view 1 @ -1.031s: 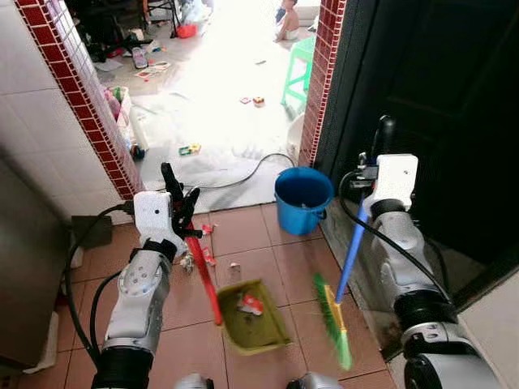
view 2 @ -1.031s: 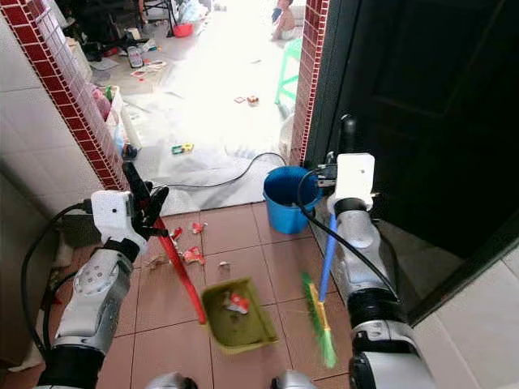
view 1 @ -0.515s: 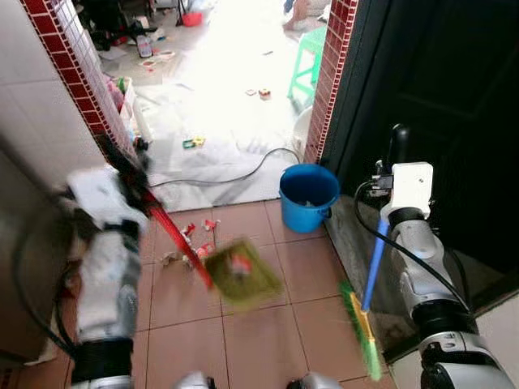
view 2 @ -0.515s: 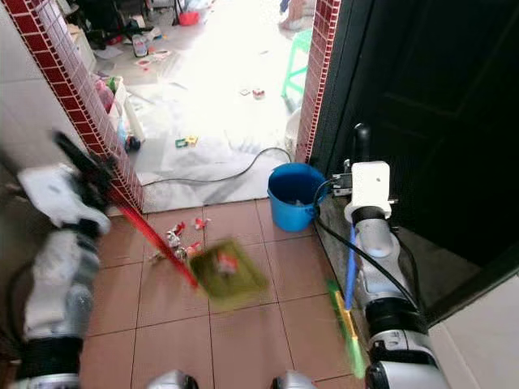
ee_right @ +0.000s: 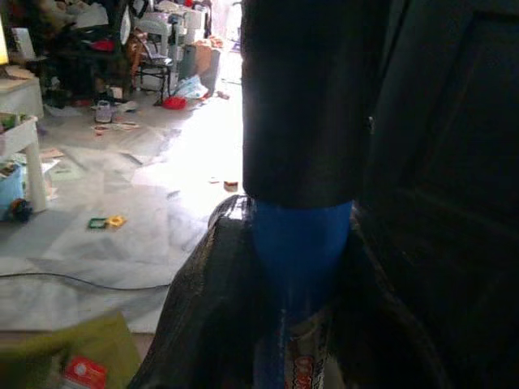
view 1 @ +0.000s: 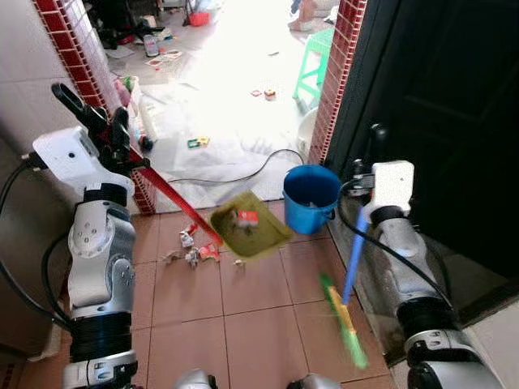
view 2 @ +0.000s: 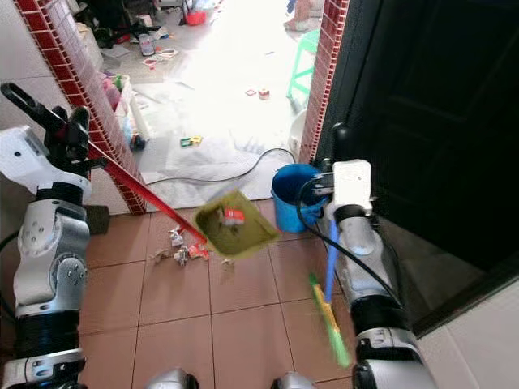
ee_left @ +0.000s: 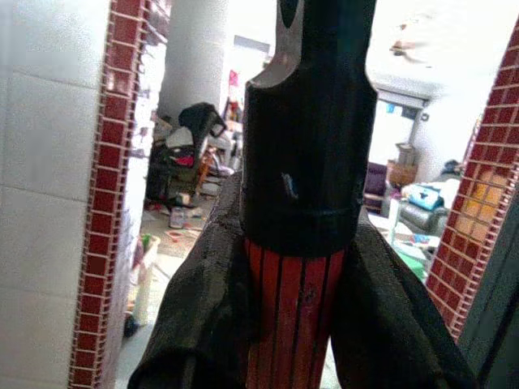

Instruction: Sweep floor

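Our left hand (view 1: 109, 142) grips the red handle, holding the dustpan (view 1: 247, 225) aloft just left of the blue bucket (view 1: 310, 197). Our right hand (view 1: 371, 162) clamps the broom (view 1: 347, 279), bristles hanging low.

A bucket (view 1: 308, 197) stands on the tiled floor at the foot of a brick doorpost (view 1: 336, 77); just left of the bucket a dustpan (view 1: 247, 226) hangs raised, a scrap (view 1: 247, 217) in it; its handle (view 1: 170, 193) slants up leftward from the dustpan to the left gripper (view 1: 113, 146); litter (view 1: 193, 250) lies left of the bucket, below the dustpan; a broom (view 1: 347, 284) hangs right of the bucket from the right gripper (view 1: 369, 173); a cable (view 1: 243, 174) lies behind the bucket.
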`<state>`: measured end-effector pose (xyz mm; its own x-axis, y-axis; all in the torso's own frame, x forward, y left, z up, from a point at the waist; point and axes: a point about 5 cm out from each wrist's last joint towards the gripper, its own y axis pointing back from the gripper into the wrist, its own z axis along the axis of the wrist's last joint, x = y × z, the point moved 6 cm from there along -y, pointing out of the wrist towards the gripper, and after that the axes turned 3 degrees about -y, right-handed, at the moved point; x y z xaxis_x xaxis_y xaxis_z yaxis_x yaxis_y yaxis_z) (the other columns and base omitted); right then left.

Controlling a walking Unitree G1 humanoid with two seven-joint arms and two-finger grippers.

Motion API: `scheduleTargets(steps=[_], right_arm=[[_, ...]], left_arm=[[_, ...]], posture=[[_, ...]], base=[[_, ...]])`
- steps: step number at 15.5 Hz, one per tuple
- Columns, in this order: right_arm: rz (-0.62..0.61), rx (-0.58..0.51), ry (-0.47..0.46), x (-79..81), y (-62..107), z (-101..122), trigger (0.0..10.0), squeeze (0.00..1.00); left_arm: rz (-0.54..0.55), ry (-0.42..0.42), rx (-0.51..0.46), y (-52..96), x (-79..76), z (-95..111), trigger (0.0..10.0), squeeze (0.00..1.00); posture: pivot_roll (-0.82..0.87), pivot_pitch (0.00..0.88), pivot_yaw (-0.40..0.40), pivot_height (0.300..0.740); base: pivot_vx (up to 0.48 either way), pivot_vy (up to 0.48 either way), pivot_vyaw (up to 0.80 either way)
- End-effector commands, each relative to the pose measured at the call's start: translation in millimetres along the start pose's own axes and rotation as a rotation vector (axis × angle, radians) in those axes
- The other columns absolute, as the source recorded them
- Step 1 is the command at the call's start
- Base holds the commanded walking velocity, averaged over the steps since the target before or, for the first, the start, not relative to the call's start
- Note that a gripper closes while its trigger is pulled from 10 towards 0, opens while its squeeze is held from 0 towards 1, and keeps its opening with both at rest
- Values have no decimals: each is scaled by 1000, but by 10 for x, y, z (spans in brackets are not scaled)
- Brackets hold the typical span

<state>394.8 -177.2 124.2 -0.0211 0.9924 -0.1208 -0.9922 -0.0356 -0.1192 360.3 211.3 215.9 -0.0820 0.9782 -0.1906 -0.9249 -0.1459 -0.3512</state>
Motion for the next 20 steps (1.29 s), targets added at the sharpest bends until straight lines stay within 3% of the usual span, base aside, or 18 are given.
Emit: scheduleTargets(steps=[1, 5, 20], right_arm=[[18, -70, 5, 25, -40, 201, 10000, 0], [34, -69, 3, 46, -44, 193, 10000, 0], [49, -57, 0, 127, 9, 136, 10000, 0]], left_arm=[[-24, 37, -100, -102, -111, 275, 10000, 0], [-84, 49, -112, -139, -327, 290, 10000, 0], [-92, 70, -130, -227, -382, 359, 10000, 0]], posture=[[-83, 0, 2, 740], [-82, 0, 3, 740], [-81, 0, 23, 740]], base=[[337, 0, -800], [480, 0, -200], [469, 0, 0]])
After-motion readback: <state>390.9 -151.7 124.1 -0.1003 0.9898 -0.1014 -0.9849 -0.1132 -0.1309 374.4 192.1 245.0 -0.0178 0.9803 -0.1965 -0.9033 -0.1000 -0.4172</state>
